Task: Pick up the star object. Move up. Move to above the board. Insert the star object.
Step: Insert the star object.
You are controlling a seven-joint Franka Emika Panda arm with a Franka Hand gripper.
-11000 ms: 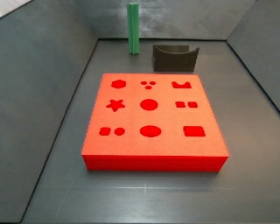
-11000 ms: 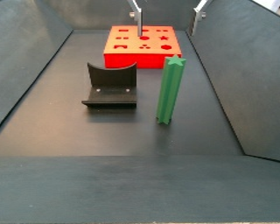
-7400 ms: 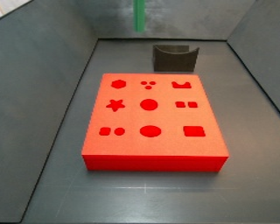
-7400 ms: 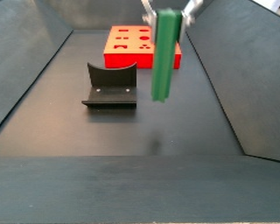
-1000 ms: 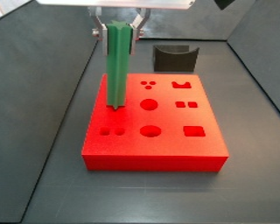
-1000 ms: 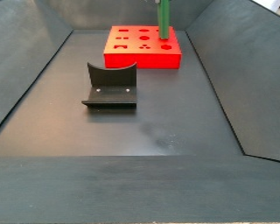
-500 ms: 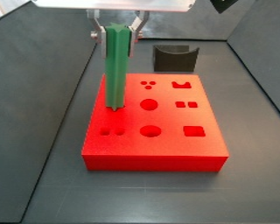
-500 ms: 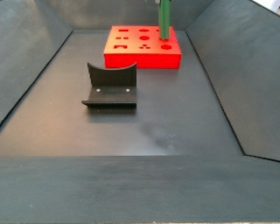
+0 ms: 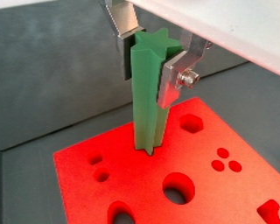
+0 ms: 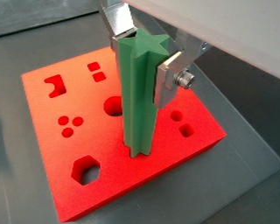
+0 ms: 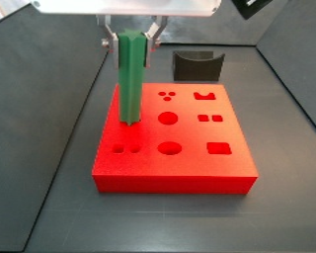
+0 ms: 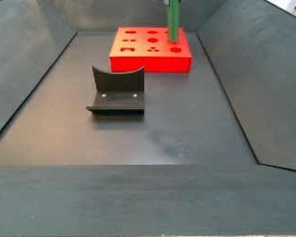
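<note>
Fixture: dark L-shaped bracket (image 12: 117, 90) on its base plate, standing upright on the floor.
Floor: dark grey (image 12: 138, 157), enclosed by sloping grey walls (image 12: 27, 65).

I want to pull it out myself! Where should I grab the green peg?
Grab the peg near its top, coming from above, where the gripper holds it with shut jaws. It stands upright with its lower end at the board, so only the upper part is free.

The star object (image 11: 129, 79) stands upright on the board (image 11: 188, 163), its lower end in the hole at the board's 9 o'clock edge. The gripper (image 11: 131, 38) holds its upper end between the fingers (image 9: 171, 77). The fixture (image 11: 197, 65) sits on the floor at the board's 12 o'clock, apart from it.
</note>
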